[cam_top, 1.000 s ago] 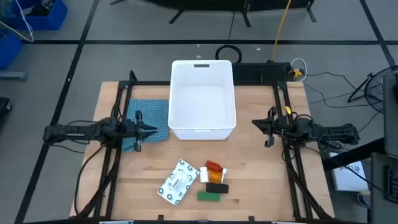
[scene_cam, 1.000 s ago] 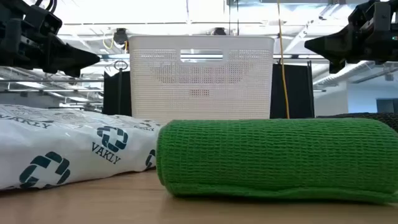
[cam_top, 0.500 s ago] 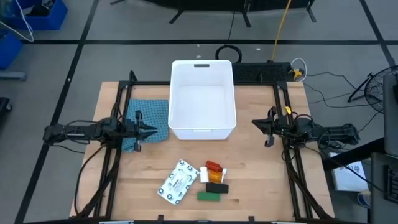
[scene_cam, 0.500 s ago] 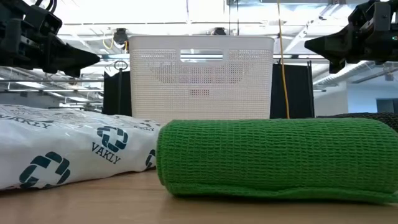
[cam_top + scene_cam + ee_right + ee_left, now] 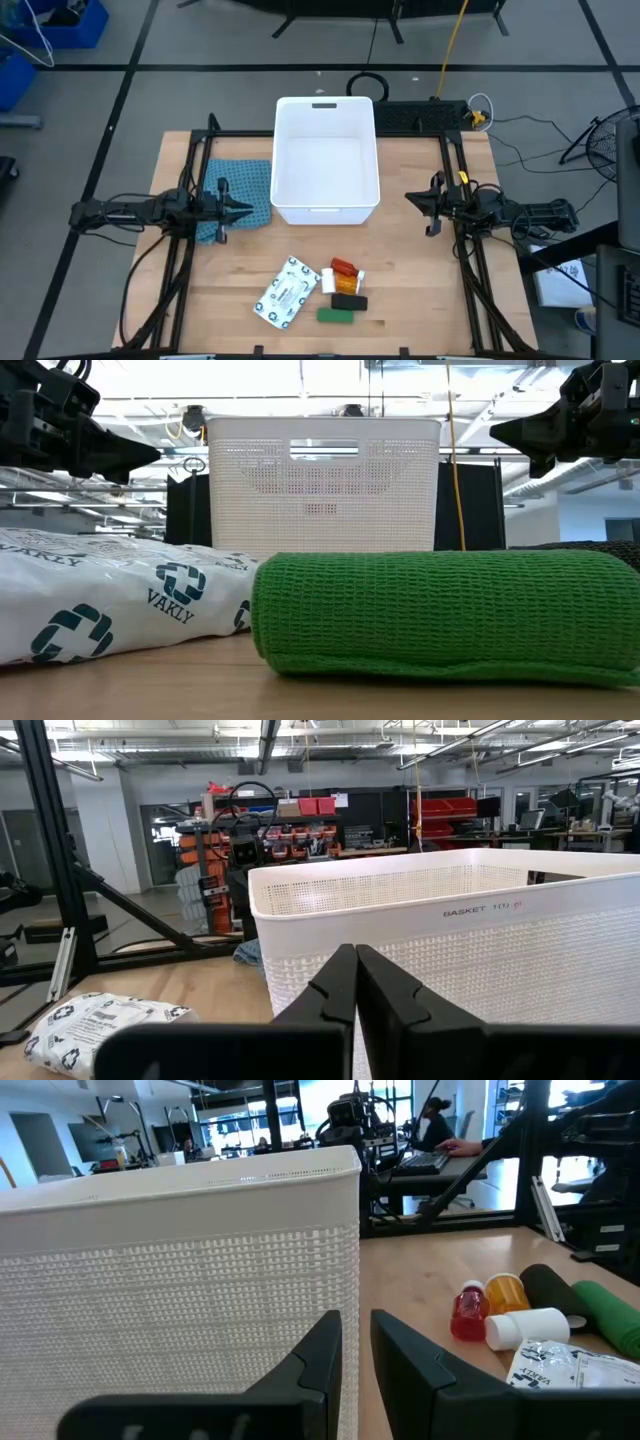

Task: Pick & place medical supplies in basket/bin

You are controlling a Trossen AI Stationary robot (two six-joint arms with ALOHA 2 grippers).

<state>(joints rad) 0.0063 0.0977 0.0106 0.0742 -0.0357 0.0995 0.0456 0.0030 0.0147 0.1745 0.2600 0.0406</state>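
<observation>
The white basket stands at the table's far middle. Near the front edge lie the white printed packet, a red, an orange and a white bottle, a black block and a green roll, all flat on the wood. My left gripper hovers left of the basket over the cloth, its fingers a narrow gap apart. My right gripper hovers right of the basket, shut. Neither one touches anything.
A blue-green patterned cloth lies left of the basket under my left gripper. Black frame rails run along both table sides. Bare wood shows between the basket and the supplies. Blue crates sit on the floor beyond the table.
</observation>
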